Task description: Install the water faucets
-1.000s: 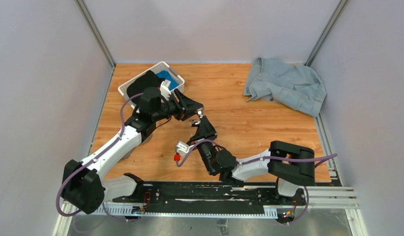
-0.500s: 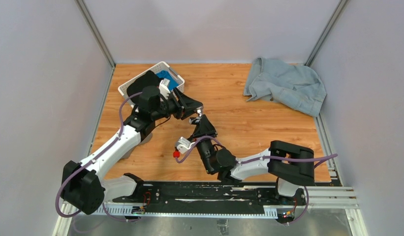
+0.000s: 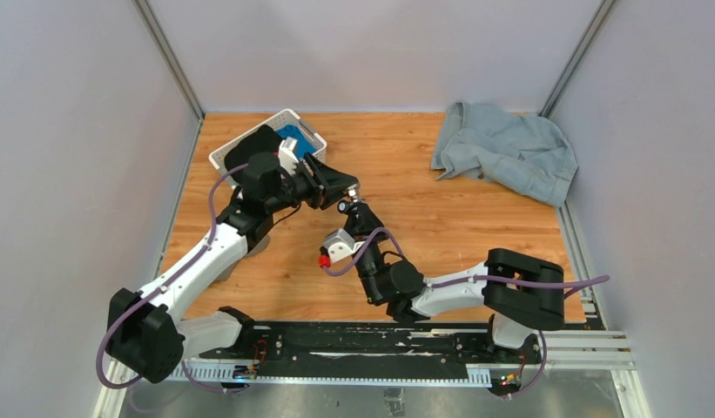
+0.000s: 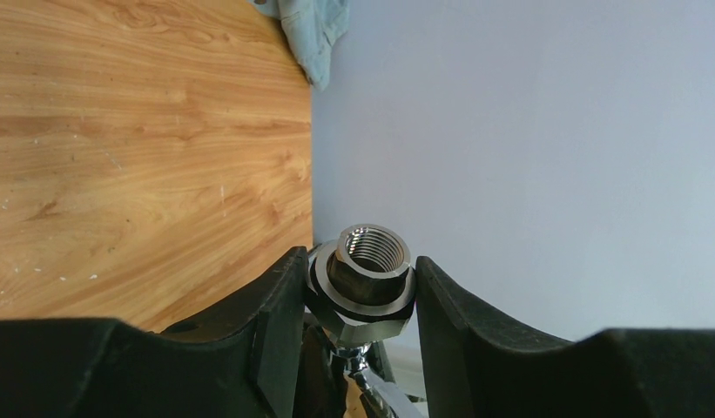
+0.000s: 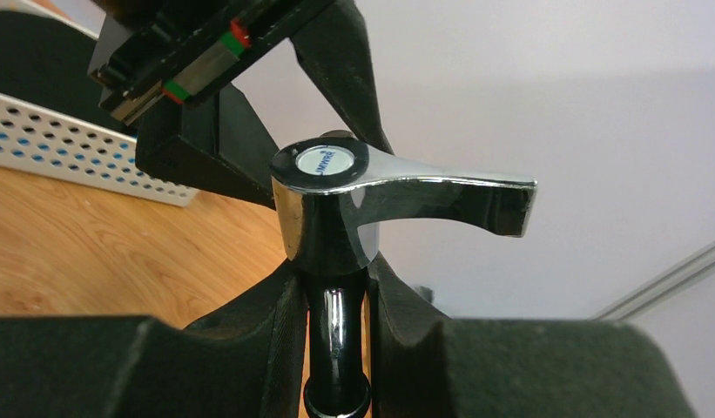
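My left gripper [image 4: 362, 292] is shut on the grey threaded nut fitting [image 4: 367, 274], its threaded bore facing the camera. My right gripper [image 5: 336, 296] is shut on the neck of the shiny chrome tap [image 5: 336, 209], whose lever handle [image 5: 458, 196] points right. In the top view the two grippers meet above the middle of the wooden table [image 3: 475, 226], left gripper [image 3: 340, 192] just above right gripper [image 3: 354, 213]. The tap's chrome tip [image 4: 364, 361] shows right under the nut in the left wrist view. I cannot tell whether the two parts are threaded together.
A white perforated basket [image 3: 249, 144] with blue items stands at the back left, behind the left arm; it also shows in the right wrist view [image 5: 66, 148]. A crumpled light blue denim garment [image 3: 502, 148] lies at the back right. Grey walls enclose the table.
My right arm has moved up and rotated its wrist, bringing the tap closer under the left gripper. The left gripper has shifted slightly up with the nut.
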### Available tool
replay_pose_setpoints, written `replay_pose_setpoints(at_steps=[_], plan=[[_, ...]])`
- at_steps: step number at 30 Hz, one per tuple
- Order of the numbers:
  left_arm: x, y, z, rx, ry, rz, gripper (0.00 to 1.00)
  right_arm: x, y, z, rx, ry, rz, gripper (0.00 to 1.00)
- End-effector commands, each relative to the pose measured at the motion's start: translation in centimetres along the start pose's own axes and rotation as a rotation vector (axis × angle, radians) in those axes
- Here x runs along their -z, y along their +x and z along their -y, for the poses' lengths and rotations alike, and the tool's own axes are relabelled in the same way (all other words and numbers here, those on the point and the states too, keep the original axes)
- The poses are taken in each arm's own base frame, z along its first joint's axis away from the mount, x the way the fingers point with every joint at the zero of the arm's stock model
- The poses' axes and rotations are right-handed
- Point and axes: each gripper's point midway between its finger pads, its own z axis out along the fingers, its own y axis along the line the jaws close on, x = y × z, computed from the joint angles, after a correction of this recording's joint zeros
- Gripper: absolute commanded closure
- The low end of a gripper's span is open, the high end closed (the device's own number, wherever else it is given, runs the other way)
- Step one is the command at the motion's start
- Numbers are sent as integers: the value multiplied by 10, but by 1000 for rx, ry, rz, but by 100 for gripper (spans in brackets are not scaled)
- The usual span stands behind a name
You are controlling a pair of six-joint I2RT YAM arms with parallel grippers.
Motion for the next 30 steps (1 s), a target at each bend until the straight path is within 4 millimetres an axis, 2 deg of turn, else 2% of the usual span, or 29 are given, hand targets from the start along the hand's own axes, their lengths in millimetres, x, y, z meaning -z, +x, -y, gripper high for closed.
replay_pose_setpoints(at_steps=[1, 10, 16, 21, 26, 30], plan=[[19, 21, 39, -19, 133, -78, 100, -11, -5, 24, -274, 96, 13, 100], [21, 18, 38, 28, 178, -21, 100, -16, -1, 42, -573, 154, 13, 100], [19, 24, 43, 36, 201, -19, 100, -19, -6, 38, -689, 103, 21, 100], [17, 23, 36, 59, 214, -4, 100, -21, -3, 39, -753, 61, 30, 100], [12, 22, 31, 71, 214, -5, 100, -14, -9, 30, -823, -92, 64, 100], [11, 20, 32, 66, 215, 8, 100, 0, 5, 31, -855, -141, 14, 100]])
